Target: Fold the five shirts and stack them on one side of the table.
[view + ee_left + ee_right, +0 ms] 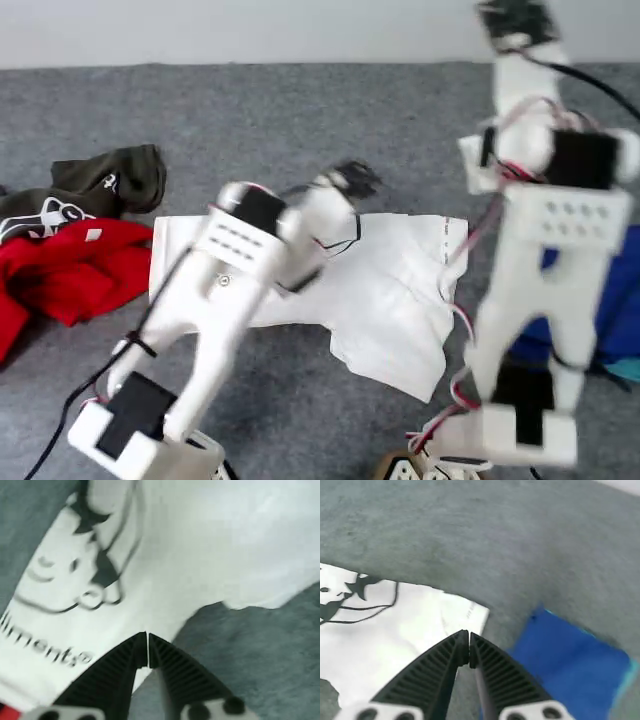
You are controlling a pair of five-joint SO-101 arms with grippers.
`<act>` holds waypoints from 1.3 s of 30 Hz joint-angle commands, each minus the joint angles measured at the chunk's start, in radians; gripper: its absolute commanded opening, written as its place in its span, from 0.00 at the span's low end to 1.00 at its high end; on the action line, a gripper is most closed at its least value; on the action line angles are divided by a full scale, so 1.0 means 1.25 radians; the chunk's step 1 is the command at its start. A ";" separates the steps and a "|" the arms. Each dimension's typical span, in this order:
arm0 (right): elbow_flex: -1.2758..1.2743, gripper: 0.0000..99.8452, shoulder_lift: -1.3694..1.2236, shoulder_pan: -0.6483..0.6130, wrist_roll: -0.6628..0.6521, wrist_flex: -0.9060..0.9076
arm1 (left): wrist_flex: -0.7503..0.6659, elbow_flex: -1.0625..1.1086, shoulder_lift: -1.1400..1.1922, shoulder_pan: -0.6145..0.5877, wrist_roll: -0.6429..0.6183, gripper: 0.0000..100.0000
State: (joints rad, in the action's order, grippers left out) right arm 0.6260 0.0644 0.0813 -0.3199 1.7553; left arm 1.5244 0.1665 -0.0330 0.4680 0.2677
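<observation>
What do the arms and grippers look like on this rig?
Both arms are white plastic with black servo blocks: the left arm and the right arm. Red, white and black wires run down the right arm; a black cable trails from the left arm's base. The left gripper and right gripper have black, ribbed, wedge-shaped fingers on white mounts.

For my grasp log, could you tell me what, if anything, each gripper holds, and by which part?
Nothing is held: the left gripper and the right gripper both show shut, empty jaws above the white printed fabric shirt.
</observation>
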 commanded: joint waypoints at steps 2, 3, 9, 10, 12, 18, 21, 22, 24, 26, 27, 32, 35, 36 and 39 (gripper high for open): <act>-0.090 0.01 0.149 0.099 0.002 0.033 | -0.011 -0.030 -0.022 0.120 -0.020 0.06; -0.110 0.01 0.163 0.114 0.002 0.033 | -0.011 -0.030 -0.010 0.139 -0.020 0.09; -0.198 0.01 0.220 0.163 0.001 0.031 | -0.031 -0.035 0.071 0.237 -0.016 0.18; -0.207 0.01 0.225 0.166 0.001 0.031 | -0.038 -0.035 0.085 0.254 -0.016 0.18; -0.221 0.01 0.230 0.176 0.001 0.031 | -0.047 -0.035 0.118 0.288 -0.016 0.20; -0.225 0.01 0.234 0.196 0.001 0.031 | -0.093 -0.035 0.201 0.323 -0.020 0.21; -0.225 0.01 0.234 0.198 0.001 0.031 | -0.124 -0.035 0.236 0.319 -0.018 0.21; -0.225 0.01 0.234 0.198 0.001 0.031 | -0.134 -0.035 0.248 0.318 -0.016 0.21; -0.225 0.01 0.233 0.198 0.001 0.031 | -0.153 -0.036 0.273 0.318 -0.015 0.21; -0.225 0.01 0.231 0.198 0.001 0.031 | -0.171 -0.036 0.300 0.318 -0.015 0.21; -0.225 0.01 0.231 0.198 0.001 0.031 | -0.180 -0.036 0.314 0.317 -0.015 0.21; -0.225 0.01 0.231 0.198 0.001 0.031 | -0.204 -0.063 0.363 0.282 -0.021 0.20; -0.225 0.01 0.230 0.198 0.001 0.031 | -0.206 -0.088 0.384 0.268 -0.017 0.16; -0.225 0.01 0.230 0.198 0.001 0.031 | -0.206 -0.098 0.394 0.266 -0.016 0.13; -0.225 0.01 0.229 0.198 0.001 0.031 | -0.187 -0.127 0.421 0.271 -0.014 0.07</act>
State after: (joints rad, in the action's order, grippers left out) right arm 0.3406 0.3191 0.3161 -0.3199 1.7553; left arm 1.2942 0.0698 0.4780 0.8239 0.2493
